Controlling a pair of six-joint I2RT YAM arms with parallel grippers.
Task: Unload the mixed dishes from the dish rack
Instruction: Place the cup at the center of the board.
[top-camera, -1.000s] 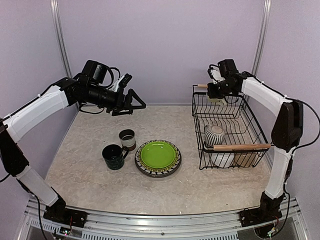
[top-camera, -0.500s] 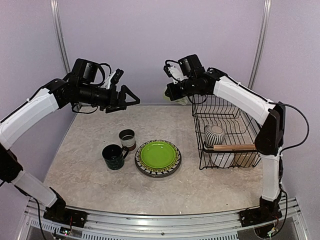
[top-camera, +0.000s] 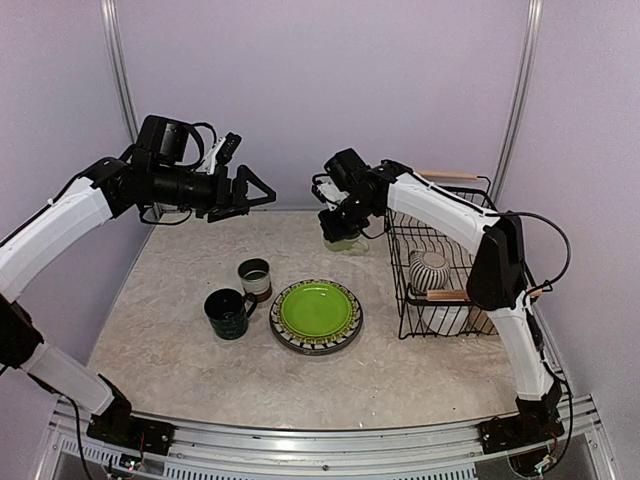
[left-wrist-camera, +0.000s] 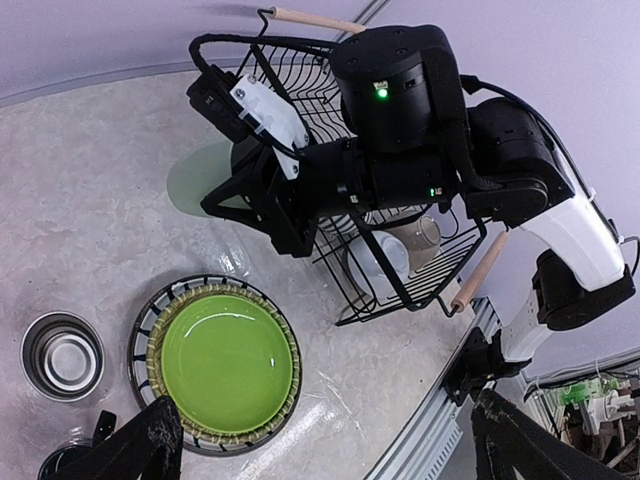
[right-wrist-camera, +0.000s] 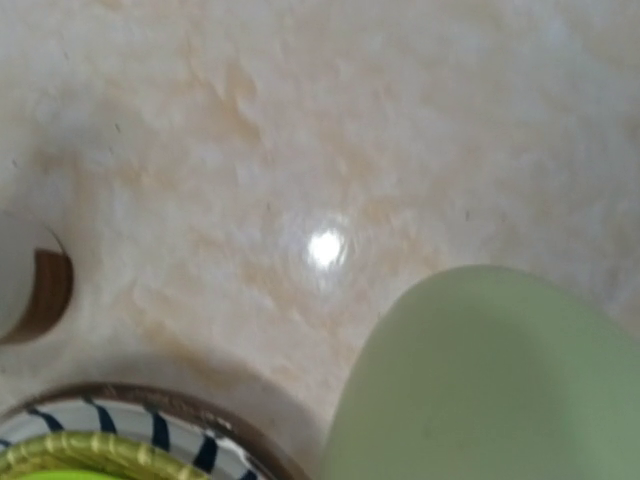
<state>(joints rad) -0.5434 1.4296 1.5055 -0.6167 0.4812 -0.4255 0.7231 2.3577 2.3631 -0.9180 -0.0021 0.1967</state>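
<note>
My right gripper (top-camera: 338, 222) is pinched tight on a pale green mug (top-camera: 347, 240), which hangs under it just left of the dish rack (top-camera: 403, 300) and behind the stacked plates. From my right wrist camera the mug (right-wrist-camera: 490, 380) fills the lower right corner, with the speckled surface (right-wrist-camera: 300, 150) below it; I cannot tell whether its base touches down.

My left gripper (top-camera: 258, 192) is spread wide and holds nothing. It hovers high over the back left of the surface, pointing toward the right arm.

On the surface sit a lime-green plate (top-camera: 316, 310) on top of a striped plate (top-camera: 318, 346). Just left of them are a dark mug (top-camera: 227, 313) and a brown-and-white mug (top-camera: 255, 278), close together.

Inside the rack I see a ribbed striped cup (top-camera: 430, 268) and, near the front, a white bowl (top-camera: 445, 318).
</note>
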